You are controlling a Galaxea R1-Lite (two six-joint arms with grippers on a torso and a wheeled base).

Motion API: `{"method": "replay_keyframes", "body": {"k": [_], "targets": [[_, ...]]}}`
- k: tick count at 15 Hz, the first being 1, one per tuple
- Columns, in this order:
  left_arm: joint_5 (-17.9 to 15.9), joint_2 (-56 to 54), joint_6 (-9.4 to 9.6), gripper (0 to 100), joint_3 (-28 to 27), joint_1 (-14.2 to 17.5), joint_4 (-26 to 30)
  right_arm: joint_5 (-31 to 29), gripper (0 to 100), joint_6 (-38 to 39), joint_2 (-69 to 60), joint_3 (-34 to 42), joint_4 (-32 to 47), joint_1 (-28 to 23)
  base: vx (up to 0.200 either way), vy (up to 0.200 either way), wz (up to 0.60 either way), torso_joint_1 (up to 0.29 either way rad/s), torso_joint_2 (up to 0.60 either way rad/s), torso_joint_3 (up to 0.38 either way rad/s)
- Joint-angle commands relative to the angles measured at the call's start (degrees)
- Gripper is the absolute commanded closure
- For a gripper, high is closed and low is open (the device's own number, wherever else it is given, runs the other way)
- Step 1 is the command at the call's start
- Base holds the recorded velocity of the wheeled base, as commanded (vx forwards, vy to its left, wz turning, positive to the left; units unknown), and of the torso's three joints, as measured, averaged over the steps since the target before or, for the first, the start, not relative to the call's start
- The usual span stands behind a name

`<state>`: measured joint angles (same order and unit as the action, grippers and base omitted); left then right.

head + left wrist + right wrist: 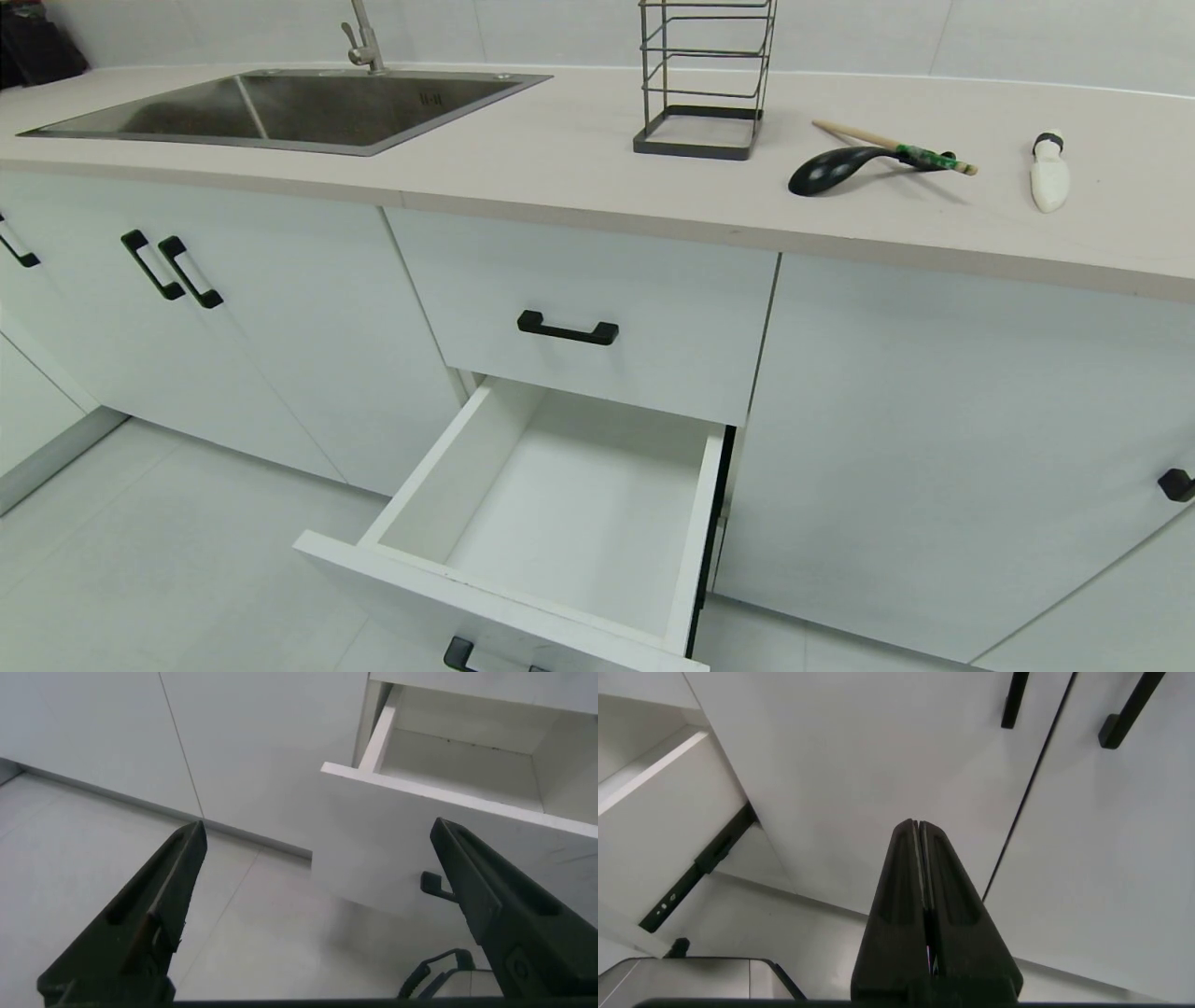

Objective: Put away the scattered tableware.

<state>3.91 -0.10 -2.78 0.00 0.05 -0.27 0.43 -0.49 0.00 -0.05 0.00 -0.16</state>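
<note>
Countertop (560,177) spans the upper part of the head view. At upper left a steel sink (280,107) is set into it. At upper centre stands an empty wire rack (705,84).

To the right of the rack lies a black spoon (836,170), bowl toward the rack. A pair of wooden chopsticks (892,147) lies across the spoon's handle, touching it. Farther right, apart from both, lies a small white utensil (1049,177) with a dark band at one end; its kind cannot be told.

All three pieces look light and stiff. The spoon is probably smooth, and its handle seems the best hold, though lifting it would likely disturb the chopsticks. The chopsticks are thin, lie low on the counter and may roll, so a hold at mid-length suits them. The white utensil looks easiest to take across its narrower part.

At lower centre an open drawer (425,467) stands pulled out, with a closed drawer above covering its back part. The counter's front edge lies near the tableware, with bare surface around each piece.

The left gripper (318,831) is spread wide, facing the drawer front. The right gripper (918,826) is clenched on nothing, near the cabinet doors.
</note>
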Motion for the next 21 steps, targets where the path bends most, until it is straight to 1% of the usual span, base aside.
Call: {"method": "replay_keyframes", "body": {"k": [1, 2, 15, 17, 21], "targets": [[0.0, 0.1, 0.05, 0, 0.0, 0.0, 0.0, 0.0, 100, 0.0, 0.0, 0.0, 0.0, 0.1, 0.2, 0.0, 0.0, -0.002, 0.0, 0.002], [0.0, 0.1, 0.14, 0, 0.0, 0.0, 0.0, 0.0, 100, 0.0, 0.0, 0.0, 0.0, 0.1, 0.2, 0.0, 0.0, -0.002, 0.01, 0.007], [0.0, 0.1, 0.05, 0, 0.0, 0.0, 0.0, 0.1, 100, -0.1, 0.0, 0.0, 0.0, 0.1, 0.0, 0.0, 0.0, 0.0, 0.0, 0.0], [0.0, 0.1, 0.05, 0, 0.0, 0.0, 0.0, 0.1, 100, -0.1, 0.0, 0.0, 0.0, 0.1, 0.0, 0.0, 0.0, 0.122, -0.16, -0.027], [0.0, 0.1, -0.03, 0, 0.0, 0.0, 0.0, 0.1, 100, -0.1, 0.0, 0.0, 0.0, 0.1, 0.0, 0.0, 0.0, 0.239, -0.11, -0.137]]}}
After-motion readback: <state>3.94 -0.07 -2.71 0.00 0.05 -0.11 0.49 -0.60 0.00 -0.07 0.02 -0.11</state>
